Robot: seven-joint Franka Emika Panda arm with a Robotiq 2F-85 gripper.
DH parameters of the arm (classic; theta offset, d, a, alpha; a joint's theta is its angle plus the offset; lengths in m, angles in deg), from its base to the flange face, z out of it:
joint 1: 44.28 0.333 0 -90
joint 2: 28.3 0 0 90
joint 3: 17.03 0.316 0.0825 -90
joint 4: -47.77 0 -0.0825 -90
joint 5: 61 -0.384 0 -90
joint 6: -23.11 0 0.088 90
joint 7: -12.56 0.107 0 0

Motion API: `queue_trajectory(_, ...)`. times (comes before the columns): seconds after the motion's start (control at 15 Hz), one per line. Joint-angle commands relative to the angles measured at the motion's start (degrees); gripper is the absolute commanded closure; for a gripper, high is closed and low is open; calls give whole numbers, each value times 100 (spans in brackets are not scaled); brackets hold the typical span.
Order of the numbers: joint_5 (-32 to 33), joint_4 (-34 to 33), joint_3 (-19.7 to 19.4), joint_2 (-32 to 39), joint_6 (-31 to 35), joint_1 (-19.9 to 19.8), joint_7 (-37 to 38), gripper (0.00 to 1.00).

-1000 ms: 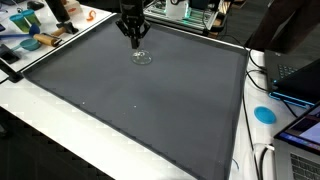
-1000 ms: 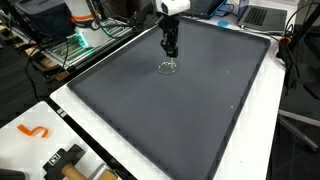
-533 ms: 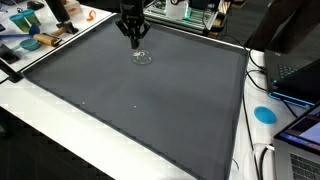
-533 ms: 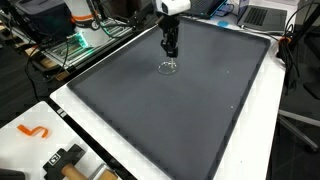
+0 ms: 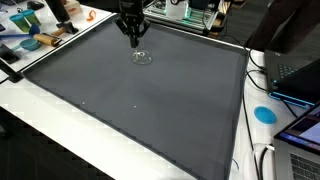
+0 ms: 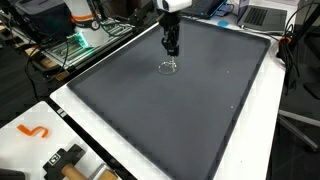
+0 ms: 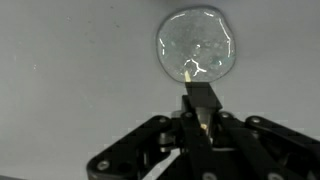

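Claw [image 7: 198, 92] first: in the wrist view its two dark fingers stand drawn together with no gap that I can see. A thin pale sliver shows between the pads, and I cannot tell what it is. The fingertips point at the near rim of a clear round dish [image 7: 197, 45], and a pale tip lies right at that rim. Whether it touches the dish cannot be told. The dish glints and lies flat on the grey mat [image 7: 70, 70].

In both exterior views the claw [image 5: 132, 40] [image 6: 171, 48] hangs upright and low over the mat's far part, just beside the dish [image 5: 143, 57] [image 6: 168, 67]. The dish sits slightly nearer the cameras than the fingertips.

Nearest in an exterior view, an orange S-shaped piece [image 6: 35, 131] lies on the white table [image 6: 70, 115], with a black block [image 6: 65, 160] close by. The dark mat [image 6: 180, 120] covers most of the tabletop beyond them. Past its far corner stand a green-lit rack [image 6: 78, 42] and a laptop [image 6: 262, 14].

In an exterior view the mat [image 5: 150, 115] reaches close to the near edge of the table [image 5: 50, 125]. A blue round disc [image 5: 264, 114] lies on the white strip at the side, well apart from the dish. Small blue and brown items [image 5: 40, 40] lie off the mat's far corner.
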Motion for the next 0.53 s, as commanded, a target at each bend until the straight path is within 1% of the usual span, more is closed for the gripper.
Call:
queue_trajectory(0.0,137,17,14,-378,-327,-7,73,97)
queue_trajectory(0.13,229,-2,6,-550,-452,18,131,97)
queue_trajectory(0.2,45,-52,17,-293,-214,0,15,87)
queue_trajectory(0.47,67,-71,7,-484,-352,17,13,87)
